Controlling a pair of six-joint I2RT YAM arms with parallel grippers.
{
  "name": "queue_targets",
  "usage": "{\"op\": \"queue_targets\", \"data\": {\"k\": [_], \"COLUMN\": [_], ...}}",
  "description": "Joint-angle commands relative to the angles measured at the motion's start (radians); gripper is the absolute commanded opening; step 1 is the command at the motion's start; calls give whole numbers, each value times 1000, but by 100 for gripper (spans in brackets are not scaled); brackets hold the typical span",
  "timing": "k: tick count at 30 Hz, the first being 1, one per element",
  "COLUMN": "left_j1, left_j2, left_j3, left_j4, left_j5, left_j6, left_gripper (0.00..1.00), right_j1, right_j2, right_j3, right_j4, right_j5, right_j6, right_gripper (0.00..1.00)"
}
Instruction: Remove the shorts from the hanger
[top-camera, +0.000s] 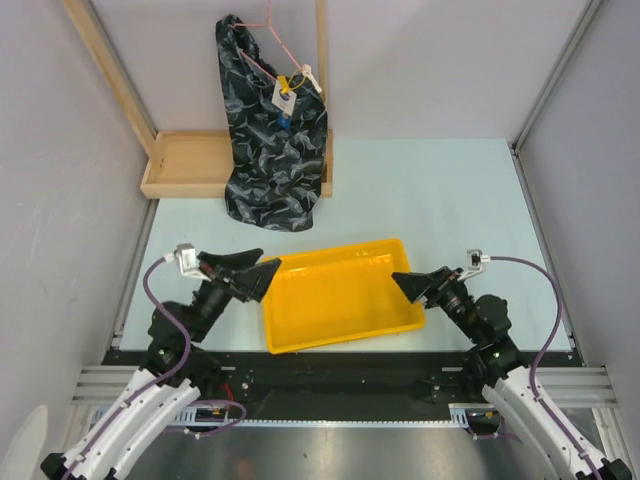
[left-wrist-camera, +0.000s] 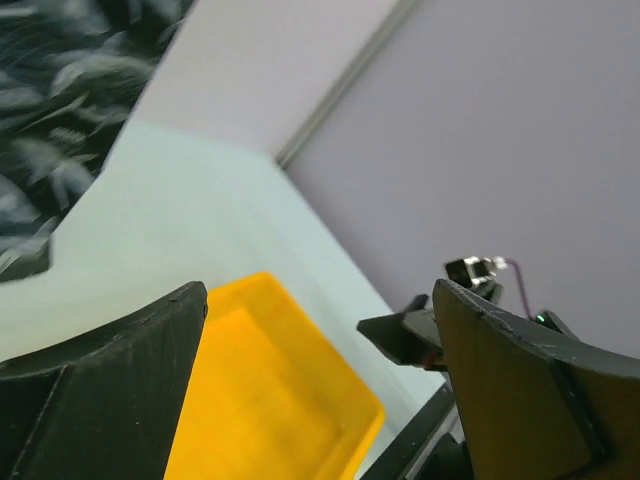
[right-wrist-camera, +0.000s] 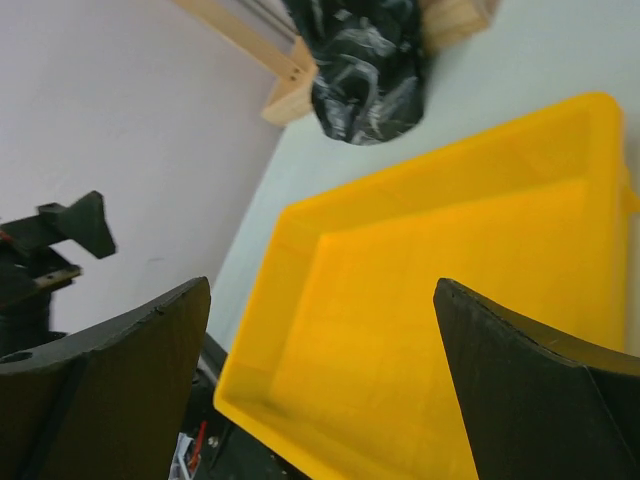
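Observation:
The black shorts (top-camera: 272, 130) with a pale grey wavy print hang at the back from the thin pink hanger (top-camera: 272, 45), with white, yellow and blue tags (top-camera: 287, 98) on them. Their lower end hangs free above the table. They also show in the left wrist view (left-wrist-camera: 50, 130) and the right wrist view (right-wrist-camera: 368, 65). My left gripper (top-camera: 268, 276) is open and empty at the yellow tray's left edge. My right gripper (top-camera: 400, 283) is open and empty at the tray's right edge. Both are far from the shorts.
A yellow tray (top-camera: 300, 335) lies between the arms near the front edge, seen also in the right wrist view (right-wrist-camera: 300, 260). A wooden frame with a low wooden tray (top-camera: 185, 165) stands at the back left. Grey walls close in both sides.

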Motion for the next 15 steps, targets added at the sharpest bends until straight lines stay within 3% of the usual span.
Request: {"op": "queue_targets", "data": {"k": [1,3,7,9,15], "left_j1": [1,2,4,4,4], "left_j2": [121,191,230,201,-6], "left_j3": [193,280,358,383,363], "left_j4": [-465,-577,-693,-777,-800], "left_j5": [-179,-184,-86,-113,-64], "left_j6": [-89,-109,6,-8,-12], "left_gripper": [100,100,100,100,100], "right_j1": [8,8,14,23,92], "right_j2": [13,56,168,225,514], "right_j3": [100,132,218,291,527], "right_j4": [-180,-209,-261,-263,-234], "right_j5": [104,121,149,175,253], "right_j6": [-44,-57,-115,-139,-279], "right_gripper": [100,100,100,100,100]}}
